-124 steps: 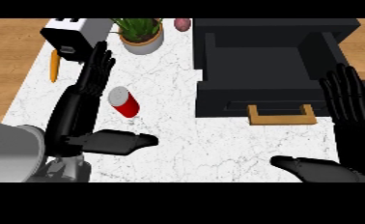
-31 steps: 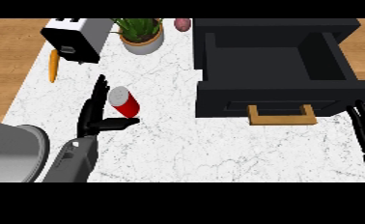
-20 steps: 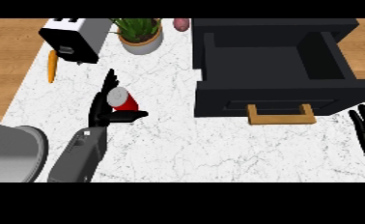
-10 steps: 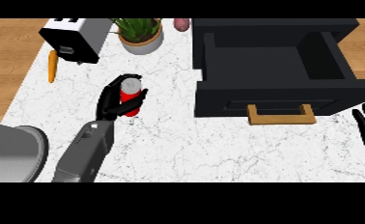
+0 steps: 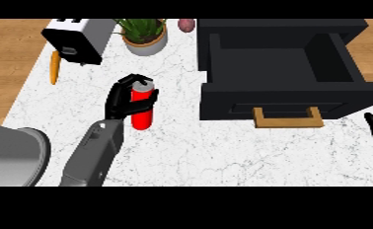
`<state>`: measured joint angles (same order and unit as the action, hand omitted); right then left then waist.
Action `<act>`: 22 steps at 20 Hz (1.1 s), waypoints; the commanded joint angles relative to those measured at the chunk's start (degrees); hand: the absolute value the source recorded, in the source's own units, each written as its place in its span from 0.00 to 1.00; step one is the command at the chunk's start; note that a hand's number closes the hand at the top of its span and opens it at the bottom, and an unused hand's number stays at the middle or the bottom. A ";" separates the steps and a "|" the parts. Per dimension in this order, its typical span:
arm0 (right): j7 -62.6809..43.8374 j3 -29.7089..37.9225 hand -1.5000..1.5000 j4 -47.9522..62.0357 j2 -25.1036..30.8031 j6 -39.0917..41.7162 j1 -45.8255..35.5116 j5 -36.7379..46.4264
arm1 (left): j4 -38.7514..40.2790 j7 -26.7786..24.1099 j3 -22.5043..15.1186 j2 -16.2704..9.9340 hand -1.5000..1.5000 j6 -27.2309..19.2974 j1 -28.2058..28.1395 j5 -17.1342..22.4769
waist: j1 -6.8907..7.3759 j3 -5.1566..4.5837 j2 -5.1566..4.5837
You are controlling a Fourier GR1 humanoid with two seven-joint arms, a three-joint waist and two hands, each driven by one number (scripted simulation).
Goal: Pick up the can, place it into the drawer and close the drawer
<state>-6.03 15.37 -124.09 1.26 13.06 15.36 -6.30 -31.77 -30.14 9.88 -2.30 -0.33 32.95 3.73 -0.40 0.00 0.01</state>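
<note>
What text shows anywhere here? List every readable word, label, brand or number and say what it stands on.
None can be read.
Red can, held in the left hand: plain red side, no label visible.
Toaster: a small grey patch on its front, too small to tell whether it carries text.
Black drawer, plant pot, counter: no markings.

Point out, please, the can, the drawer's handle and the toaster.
can [image 5: 143, 117], head view, on its red side below the left hand's fingers.
drawer's handle [image 5: 287, 123], head view, on its wooden bar.
toaster [image 5: 76, 40], head view, on its white side.
</note>
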 commanded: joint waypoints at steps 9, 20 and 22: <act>3.21 -1.36 0.00 0.54 -1.23 -1.13 2.10 1.35 | -26.95 8.40 -0.90 -4.50 1.00 1.19 -16.54 4.26 | 0.57 0.04 0.16; -0.39 1.52 0.00 -2.20 0.59 -0.59 1.94 -2.08 | -47.61 28.17 -8.77 -2.63 1.00 -4.85 -10.92 0.22 | 0.38 0.04 0.16; -2.05 -0.17 0.00 -5.10 -1.18 -2.59 1.70 -0.76 | -50.57 31.31 -12.39 1.67 1.00 -9.51 -9.96 -2.64 | 0.32 0.03 0.20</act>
<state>-5.47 16.05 -125.91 1.25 12.15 17.43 -7.43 -75.89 -5.10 1.12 -3.24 -6.05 21.21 3.48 -0.03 0.04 0.15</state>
